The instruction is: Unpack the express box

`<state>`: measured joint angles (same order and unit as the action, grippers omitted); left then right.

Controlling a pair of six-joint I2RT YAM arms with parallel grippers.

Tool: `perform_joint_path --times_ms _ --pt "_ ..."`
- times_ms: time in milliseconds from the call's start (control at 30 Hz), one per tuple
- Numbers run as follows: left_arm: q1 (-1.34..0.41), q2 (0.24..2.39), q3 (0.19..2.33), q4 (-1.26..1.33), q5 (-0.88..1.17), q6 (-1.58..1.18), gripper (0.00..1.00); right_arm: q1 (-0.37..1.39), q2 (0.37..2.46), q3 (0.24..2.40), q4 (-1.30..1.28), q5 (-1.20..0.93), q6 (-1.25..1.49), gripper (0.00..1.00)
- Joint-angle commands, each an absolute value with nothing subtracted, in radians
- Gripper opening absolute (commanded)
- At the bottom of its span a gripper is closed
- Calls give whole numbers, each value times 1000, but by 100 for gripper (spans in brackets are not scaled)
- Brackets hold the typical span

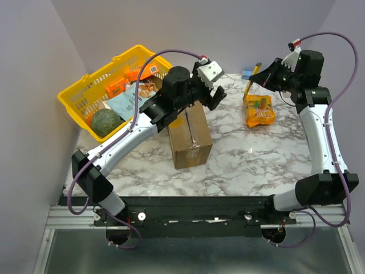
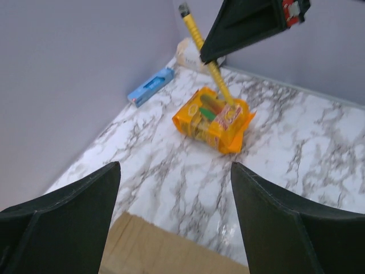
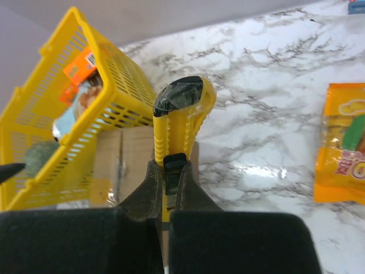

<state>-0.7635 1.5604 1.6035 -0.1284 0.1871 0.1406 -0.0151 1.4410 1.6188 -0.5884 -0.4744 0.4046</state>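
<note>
The express box [image 1: 190, 137] is a brown carton with a taped top seam, standing in the middle of the marble table. My left gripper [image 1: 212, 96] is open and empty, hovering over the box's far end; in the left wrist view the gripper [image 2: 175, 168] has the box edge [image 2: 165, 251] below its spread fingers. My right gripper [image 1: 267, 77] is shut on a yellow utility knife [image 1: 252, 80], held in the air at the back right, away from the box. In the right wrist view the gripper [image 3: 169, 171] grips the knife [image 3: 179, 120], with the box [image 3: 122, 165] beyond it.
A yellow plastic basket [image 1: 77, 94] with a green round fruit and packets stands at the back left, touching the box. An orange snack packet [image 1: 259, 110] lies at the back right. A blue packet [image 2: 151, 87] lies by the back wall.
</note>
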Motion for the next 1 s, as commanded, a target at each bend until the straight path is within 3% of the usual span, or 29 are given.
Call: perform_joint_path --times_ms 0,467,700,967 --pt "-776 1661 1730 -64 253 -53 84 -2 1451 1663 -476 -399 638 1" --pt "-816 1856 1902 -5 327 -91 80 17 1407 1629 -448 -434 696 1" --pt "-844 1922 1980 -18 241 -25 75 20 1394 1606 -434 -466 721 1" --pt "-850 1937 1991 -26 118 -5 55 26 1378 1591 -434 -477 719 1"
